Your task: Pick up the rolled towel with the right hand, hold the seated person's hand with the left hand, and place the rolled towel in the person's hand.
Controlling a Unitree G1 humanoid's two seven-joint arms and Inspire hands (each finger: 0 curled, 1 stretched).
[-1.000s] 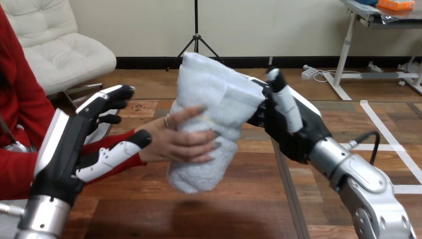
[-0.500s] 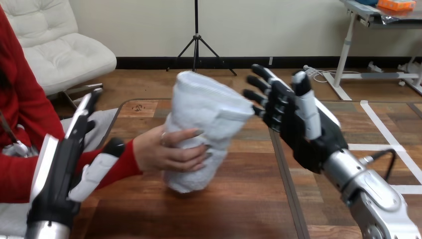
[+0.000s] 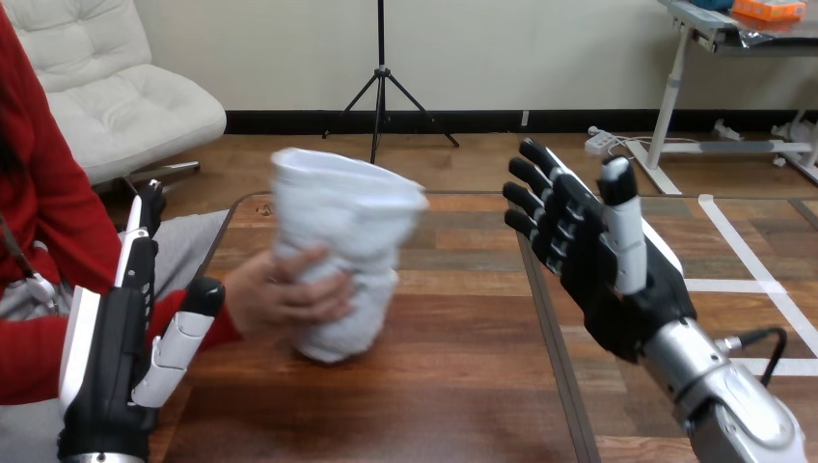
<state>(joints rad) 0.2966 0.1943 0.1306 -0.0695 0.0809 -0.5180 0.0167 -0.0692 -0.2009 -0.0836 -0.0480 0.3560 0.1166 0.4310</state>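
backing off on both sides: left hand has dropped back from the wrist, fingers straight, thumb just beside the red sleeve, gripping nothing. right hand has released and pulled clear, fingers spread, well apart from the towel. towel now stands upright in the person's hand alone, over the table; handover looks done.
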